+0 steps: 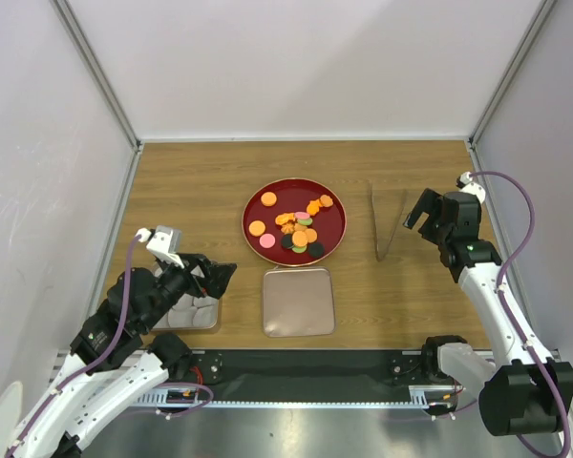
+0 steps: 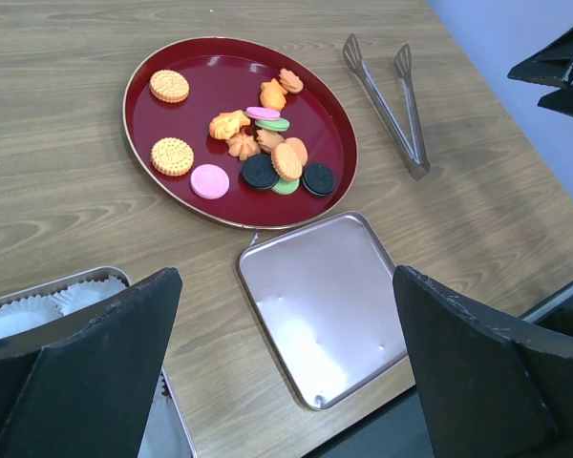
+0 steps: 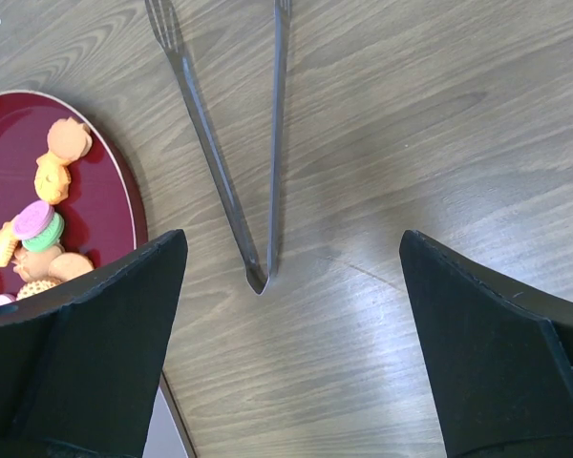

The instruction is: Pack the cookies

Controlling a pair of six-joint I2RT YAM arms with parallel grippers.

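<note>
Robot lab test cell, not a home or kitchen.
White panel walls (image 1: 315, 67) on metal framing (image 1: 97, 72) enclose a wood-grain counter (image 1: 191, 181); left arm (image 1: 124, 324) and right arm (image 1: 487, 286) bolted to black base rail (image 1: 306, 367), purple cable (image 1: 525, 205) exposed.

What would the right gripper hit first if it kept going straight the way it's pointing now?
Probably the tongs: their joined end lies between the right gripper's open fingers, a little off centre. If it misses them, the wooden table comes next. Depth is hard to judge.
</note>
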